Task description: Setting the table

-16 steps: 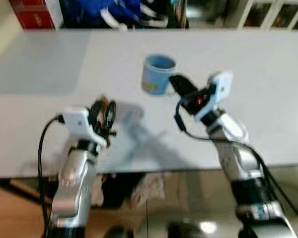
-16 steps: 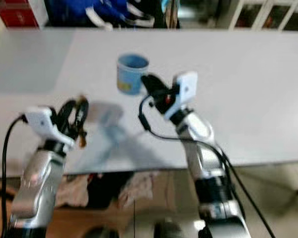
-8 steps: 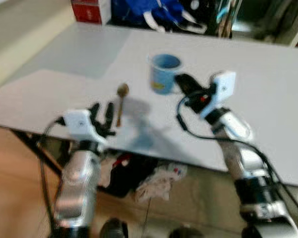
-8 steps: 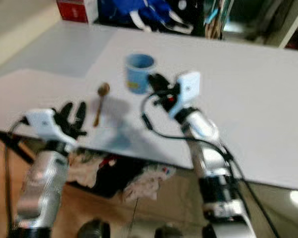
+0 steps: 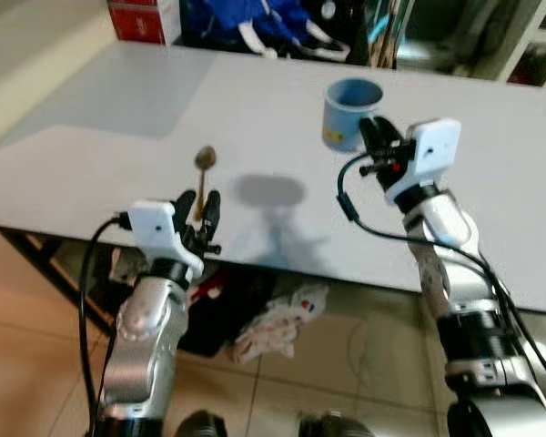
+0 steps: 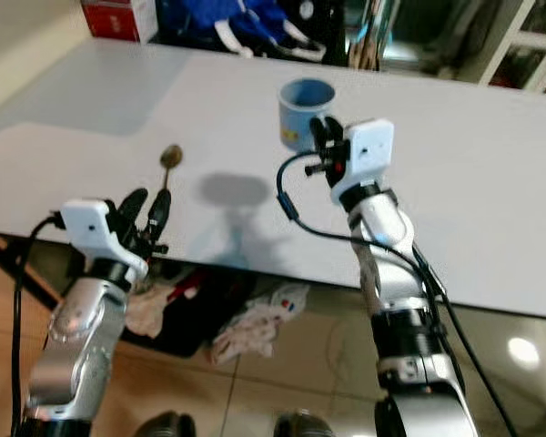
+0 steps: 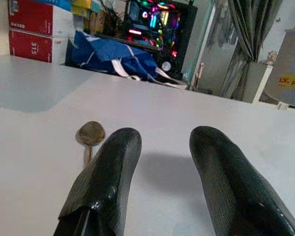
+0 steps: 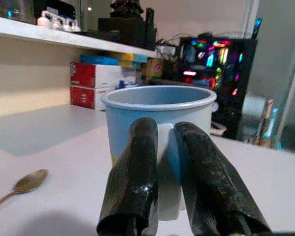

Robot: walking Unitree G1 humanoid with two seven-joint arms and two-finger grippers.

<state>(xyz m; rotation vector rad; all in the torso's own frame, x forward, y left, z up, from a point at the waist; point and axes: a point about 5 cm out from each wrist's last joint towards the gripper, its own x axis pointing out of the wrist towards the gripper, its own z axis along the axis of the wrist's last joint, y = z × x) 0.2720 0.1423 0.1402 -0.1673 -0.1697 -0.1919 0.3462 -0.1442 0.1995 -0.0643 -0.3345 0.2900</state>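
Observation:
A light blue mug (image 5: 349,109) hangs a little above the white table (image 5: 100,109), its round shadow lying on the tabletop to its left. My right gripper (image 5: 376,138) is shut on the mug's handle, which sits between the two black fingers (image 8: 135,162) in the right wrist view. A brown spoon (image 5: 203,171) lies on the table near the front edge, bowl end away from me. My left gripper (image 5: 198,206) stands open just behind the spoon's handle, at the table edge. From the left wrist, the spoon (image 7: 90,134) lies just beyond the left finger.
A red box (image 5: 144,20) and a blue bag (image 5: 255,16) sit beyond the table's far edge. Crumpled cloth (image 5: 275,330) and dark things lie on the tiled floor under the table. The right half of the tabletop (image 5: 500,118) is bare.
The camera has shifted and pulled back. The spoon, at my left gripper a second ago, now lies on the table and that gripper is open. The mug stays in my right gripper.

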